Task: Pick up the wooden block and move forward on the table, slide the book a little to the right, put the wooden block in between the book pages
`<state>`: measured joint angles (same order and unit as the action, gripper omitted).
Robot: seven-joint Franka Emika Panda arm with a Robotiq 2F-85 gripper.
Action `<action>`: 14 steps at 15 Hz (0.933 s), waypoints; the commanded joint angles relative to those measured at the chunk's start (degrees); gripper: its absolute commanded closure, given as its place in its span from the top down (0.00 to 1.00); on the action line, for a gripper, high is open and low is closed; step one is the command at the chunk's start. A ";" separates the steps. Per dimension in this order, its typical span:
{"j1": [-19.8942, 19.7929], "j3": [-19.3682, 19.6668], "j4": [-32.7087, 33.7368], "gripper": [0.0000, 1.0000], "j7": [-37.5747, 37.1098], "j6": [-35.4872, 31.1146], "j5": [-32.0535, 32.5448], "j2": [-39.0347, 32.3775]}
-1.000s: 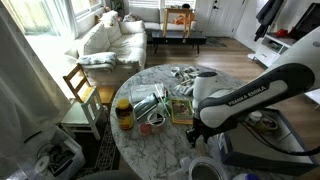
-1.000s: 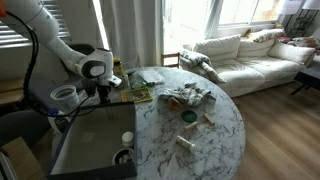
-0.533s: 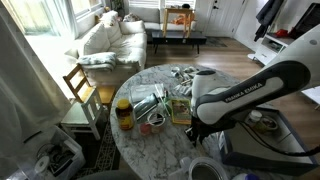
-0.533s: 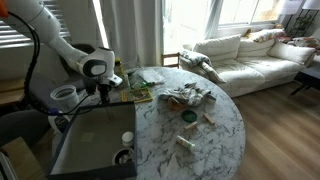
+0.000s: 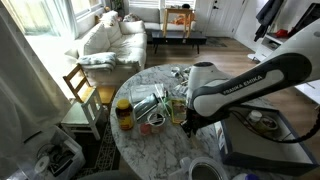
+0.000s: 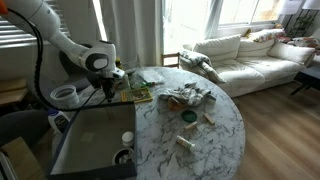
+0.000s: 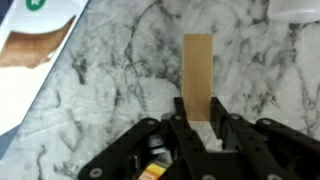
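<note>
I read the gripper [image 7: 198,118] as clamped on the wooden block [image 7: 197,68]. In the wrist view both fingers press its near end, and the rest projects over the marble table [image 7: 90,100]. In an exterior view, the book [image 6: 137,96] lies flat on the table, just beside the gripper. I cannot tell whether the block touches the tabletop.

Bare marble table [image 7: 100,100] open both sides of the wooden block [image 7: 197,65]; the book [image 7: 35,30] crowds the corner, dark tray [image 6: 85,135] hems one edge
</note>
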<state>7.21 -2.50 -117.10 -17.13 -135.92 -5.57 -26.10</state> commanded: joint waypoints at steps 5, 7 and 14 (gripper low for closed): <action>-0.51 -3.08 4.27 0.07 17.91 -1.11 4.43 0.17; -0.13 -2.56 4.53 0.29 15.40 0.05 3.65 0.36; -1.18 -4.48 5.38 0.07 21.87 -4.71 2.94 -2.23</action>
<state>7.20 -5.52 -112.46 0.81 -137.24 -1.87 -26.10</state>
